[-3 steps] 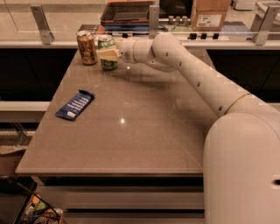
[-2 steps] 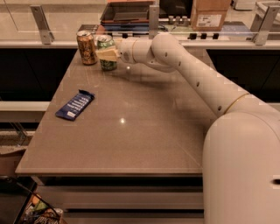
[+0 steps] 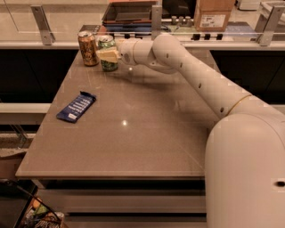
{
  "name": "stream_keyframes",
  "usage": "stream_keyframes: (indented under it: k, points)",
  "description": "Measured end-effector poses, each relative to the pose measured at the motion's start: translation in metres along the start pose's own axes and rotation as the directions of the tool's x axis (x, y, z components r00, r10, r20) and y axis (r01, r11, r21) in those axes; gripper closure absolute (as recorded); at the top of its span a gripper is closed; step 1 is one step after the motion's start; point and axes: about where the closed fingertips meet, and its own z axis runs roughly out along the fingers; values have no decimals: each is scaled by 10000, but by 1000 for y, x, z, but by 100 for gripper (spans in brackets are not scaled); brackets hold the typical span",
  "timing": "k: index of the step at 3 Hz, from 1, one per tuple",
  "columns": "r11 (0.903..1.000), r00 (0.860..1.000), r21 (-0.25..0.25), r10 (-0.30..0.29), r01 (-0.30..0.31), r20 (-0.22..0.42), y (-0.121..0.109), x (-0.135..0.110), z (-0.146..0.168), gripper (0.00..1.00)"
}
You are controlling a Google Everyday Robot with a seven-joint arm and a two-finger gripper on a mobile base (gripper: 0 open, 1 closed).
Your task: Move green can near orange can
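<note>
The green can [image 3: 107, 44] stands upright at the far left of the table, right next to the orange can [image 3: 87, 48], which stands just to its left. My gripper [image 3: 107, 55] reaches in from the right and its pale fingers [image 3: 105, 54] are open around the green can's middle. The can's base appears to rest on the table. The lower part of the green can shows below the fingers.
A dark blue snack bar [image 3: 76, 107] lies on the left half of the brown table [image 3: 142, 133]. Behind the table runs a counter with a dark tray [image 3: 129, 11] and a cardboard box [image 3: 213, 14]. Metal posts [image 3: 41, 22] stand along the back edge.
</note>
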Motion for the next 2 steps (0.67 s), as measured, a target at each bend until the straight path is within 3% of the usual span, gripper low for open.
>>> stream_keyframes:
  k: [1, 2]
  points:
    - [10000, 10000, -37, 5, -5, 0, 2, 0, 2, 0]
    - [10000, 10000, -38, 6, -6, 0, 2, 0, 2, 0]
